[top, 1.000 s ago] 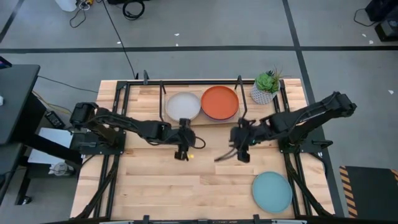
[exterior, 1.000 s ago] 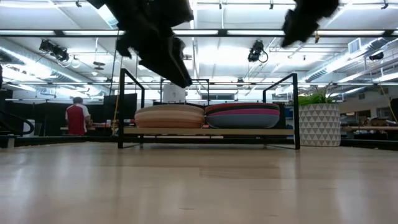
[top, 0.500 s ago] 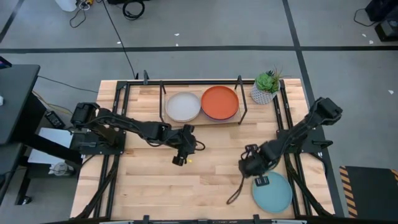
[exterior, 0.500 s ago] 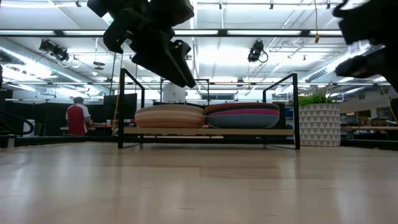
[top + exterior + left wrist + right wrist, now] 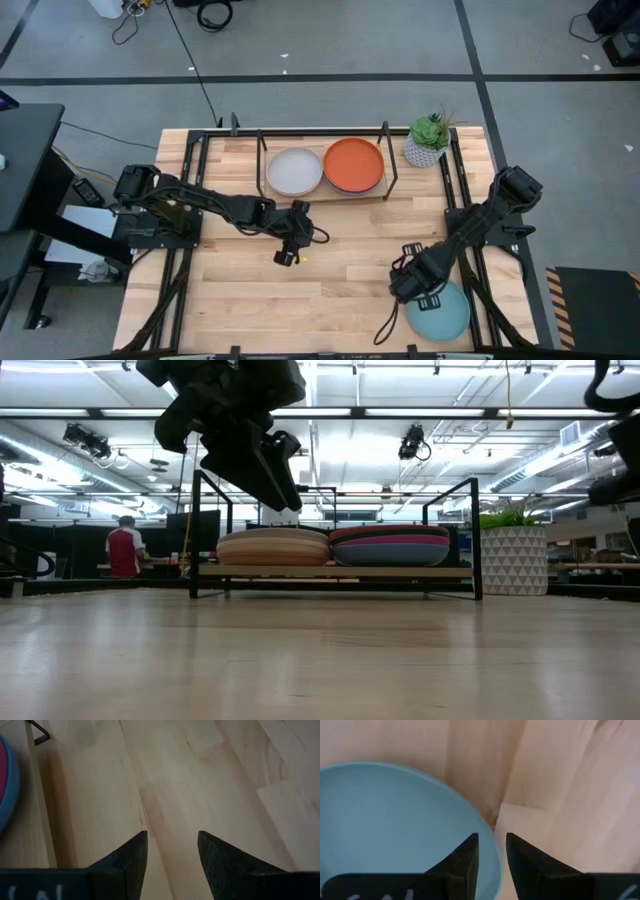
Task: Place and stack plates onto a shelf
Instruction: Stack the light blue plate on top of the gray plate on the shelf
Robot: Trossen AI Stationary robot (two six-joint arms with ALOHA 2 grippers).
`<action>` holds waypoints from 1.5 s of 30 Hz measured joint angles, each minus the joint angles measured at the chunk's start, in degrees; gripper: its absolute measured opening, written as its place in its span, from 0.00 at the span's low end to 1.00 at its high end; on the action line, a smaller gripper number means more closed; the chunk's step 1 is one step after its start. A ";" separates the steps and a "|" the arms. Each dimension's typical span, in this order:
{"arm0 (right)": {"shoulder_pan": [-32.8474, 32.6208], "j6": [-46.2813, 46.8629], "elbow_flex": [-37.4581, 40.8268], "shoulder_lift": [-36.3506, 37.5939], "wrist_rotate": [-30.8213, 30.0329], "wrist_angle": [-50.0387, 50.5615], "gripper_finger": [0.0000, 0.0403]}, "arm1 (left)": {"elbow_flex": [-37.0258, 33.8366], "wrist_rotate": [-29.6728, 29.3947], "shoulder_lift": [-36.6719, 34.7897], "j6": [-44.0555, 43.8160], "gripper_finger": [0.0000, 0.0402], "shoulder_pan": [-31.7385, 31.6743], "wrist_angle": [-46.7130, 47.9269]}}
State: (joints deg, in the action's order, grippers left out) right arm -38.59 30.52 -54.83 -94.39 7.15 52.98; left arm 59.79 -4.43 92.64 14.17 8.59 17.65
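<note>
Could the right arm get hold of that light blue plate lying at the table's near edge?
Probably yes. The right gripper hovers just over the rim of the light teal plate, jaws slightly apart with nothing between them. The plate lies alone on the table, nothing on or against it.

a light teal plate (image 5: 395, 830) lies on a pale wooden tabletop (image 5: 560, 785). the right gripper (image 5: 492, 862) hangs above its rim, dark fingers (image 5: 462, 865) slightly parted.

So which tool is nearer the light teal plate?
Right. The right tool hangs at the light teal plate's rim; the left tool is far across the table, nearer the shelf.
</note>
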 joint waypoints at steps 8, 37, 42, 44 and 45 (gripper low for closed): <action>-1.46 0.04 2.43 -1.36 1.53 -3.18 0.26 | 0.00 0.00 -0.02 0.67 0.45 0.01 0.28; 18.57 0.55 3.96 12.69 0.51 -15.36 0.03 | -5.86 -11.03 8.67 46.64 0.45 8.84 -34.84; 22.32 -3.30 3.96 13.00 4.40 -17.84 0.03 | -5.89 -12.86 9.45 53.09 0.45 9.43 -41.65; 23.54 -4.51 3.96 12.81 5.74 -17.96 0.03 | -5.88 -12.87 9.93 55.58 0.45 9.61 -44.44; 24.15 -4.92 3.96 12.64 5.97 -17.96 0.03 | -5.77 -12.72 10.26 56.99 0.45 9.63 -45.58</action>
State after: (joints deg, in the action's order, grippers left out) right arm -14.45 25.60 -50.87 -81.76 13.13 35.03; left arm 54.02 -17.15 102.90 71.16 18.22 -27.93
